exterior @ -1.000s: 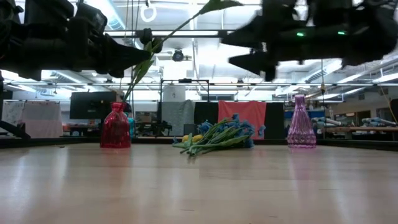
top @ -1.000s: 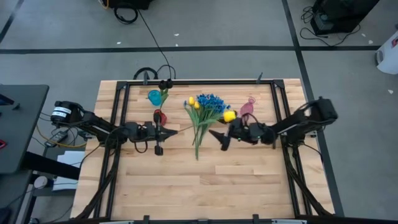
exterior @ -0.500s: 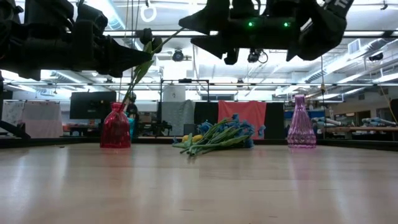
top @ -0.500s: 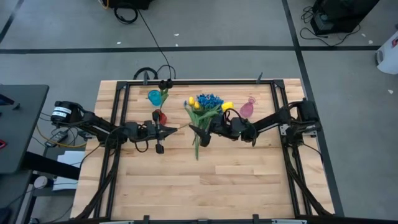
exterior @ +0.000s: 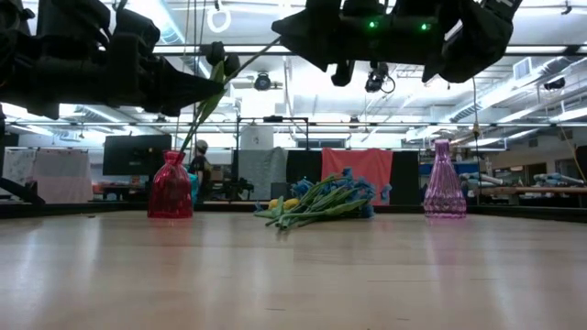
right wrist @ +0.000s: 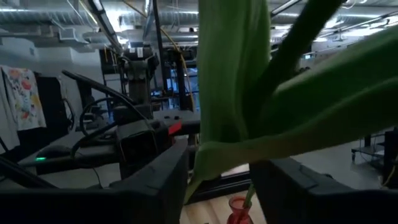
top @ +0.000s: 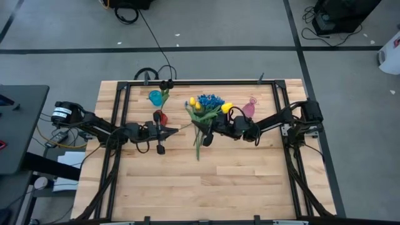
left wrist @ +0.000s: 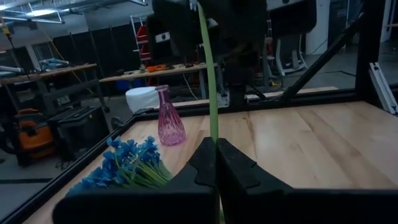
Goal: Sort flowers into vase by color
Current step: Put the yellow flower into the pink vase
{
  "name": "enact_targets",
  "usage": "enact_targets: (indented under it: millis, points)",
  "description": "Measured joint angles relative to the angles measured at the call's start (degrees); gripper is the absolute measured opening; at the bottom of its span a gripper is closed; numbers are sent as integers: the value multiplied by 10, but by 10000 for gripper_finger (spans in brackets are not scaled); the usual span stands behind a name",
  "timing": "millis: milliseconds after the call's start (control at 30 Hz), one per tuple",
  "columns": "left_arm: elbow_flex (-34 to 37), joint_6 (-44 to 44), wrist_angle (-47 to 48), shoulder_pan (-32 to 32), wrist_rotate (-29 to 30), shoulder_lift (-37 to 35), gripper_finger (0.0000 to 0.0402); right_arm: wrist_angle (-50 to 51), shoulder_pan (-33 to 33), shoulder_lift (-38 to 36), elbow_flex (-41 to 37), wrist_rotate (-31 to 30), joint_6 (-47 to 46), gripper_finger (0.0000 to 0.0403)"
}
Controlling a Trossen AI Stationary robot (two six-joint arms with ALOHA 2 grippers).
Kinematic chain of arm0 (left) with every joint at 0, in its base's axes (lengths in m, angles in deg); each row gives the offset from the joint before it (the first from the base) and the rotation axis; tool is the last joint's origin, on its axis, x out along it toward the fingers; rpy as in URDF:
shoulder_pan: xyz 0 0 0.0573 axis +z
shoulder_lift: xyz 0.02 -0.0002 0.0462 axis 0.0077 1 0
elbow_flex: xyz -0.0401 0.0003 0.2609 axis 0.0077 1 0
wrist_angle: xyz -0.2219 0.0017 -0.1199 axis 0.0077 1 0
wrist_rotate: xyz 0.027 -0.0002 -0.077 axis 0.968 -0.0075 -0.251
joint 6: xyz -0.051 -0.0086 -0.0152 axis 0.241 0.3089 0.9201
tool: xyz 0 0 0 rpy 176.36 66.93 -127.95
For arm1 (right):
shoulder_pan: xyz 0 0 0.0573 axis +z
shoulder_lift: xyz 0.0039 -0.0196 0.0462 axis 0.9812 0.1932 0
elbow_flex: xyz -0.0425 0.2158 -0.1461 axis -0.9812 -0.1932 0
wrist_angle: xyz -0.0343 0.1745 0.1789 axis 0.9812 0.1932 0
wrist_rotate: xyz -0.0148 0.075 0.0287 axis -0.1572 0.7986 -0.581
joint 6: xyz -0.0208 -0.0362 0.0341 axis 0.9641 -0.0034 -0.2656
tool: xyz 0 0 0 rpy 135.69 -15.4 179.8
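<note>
A yellow tulip, its head point(top: 227, 107) over my right arm, is held up in the air on a long green stem point(left wrist: 210, 74). My left gripper point(top: 174, 129) is shut on the stem's lower end beside the red vase point(top: 161, 117). My right gripper point(top: 201, 131) faces it from the table's right. Its fingers stand open on either side of the flower's broad leaves point(right wrist: 236, 93). More flowers, blue and yellow, lie in a pile point(top: 206, 106) on the table behind. A blue vase point(top: 154, 97) and a pink vase point(top: 249, 109) stand at the back. My left gripper pinches the stem's lower end point(left wrist: 215, 138) between its two fingers, coming level from the table's left. The stem runs on past the fingertips, slanting up toward the right arm, and the flower is lifted clear of the table. My right gripper has the leaves' lower part point(right wrist: 214, 158) between its fingers; whether they touch, I cannot tell.
A black metal frame point(top: 200, 82) runs round the table's back and sides. The pile of flowers point(exterior: 316, 200) lies between the red vase point(exterior: 171, 188) and the pink vase point(exterior: 444, 183). The near half of the wooden table point(top: 206, 187) is bare.
My right gripper has gone toward the table's left and a little up, to the held flower near my left gripper. The gap between its fingers has narrowed around the leaves. The tulip's yellow head has shifted slightly toward the far edge.
</note>
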Motion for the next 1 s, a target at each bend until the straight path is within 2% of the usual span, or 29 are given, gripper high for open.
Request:
enact_targets:
  millis: [133, 200, 367, 500, 600, 767, 1000]
  points:
    - [0, 20, 8, 0, 9, 0, 8, 8, -4, 0, 0, 0, -5, 138]
    - [0, 39, 8, 0, 10, 0, 22, 18, -6, 0, 0, 0, -9, 122]
    - [-17, 95, 62, 1, 11, 0, 116, 38, -7, 0, 0, 0, -16, 86]
    - [-75, 118, 201, 1, 4, 0, 191, 55, -8, 0, 0, 23, -31, 65]
    - [-129, 119, 296, 1, 2, 0, 223, 76, -8, 0, 0, 36, -41, 54]
    - [-193, 119, 372, 1, 2, 0, 235, 114, -8, 0, 0, 48, -43, 43]
    - [-259, 117, 470, 9, -1, 5, 215, 142, -8, 0, 0, 74, -52, 40]
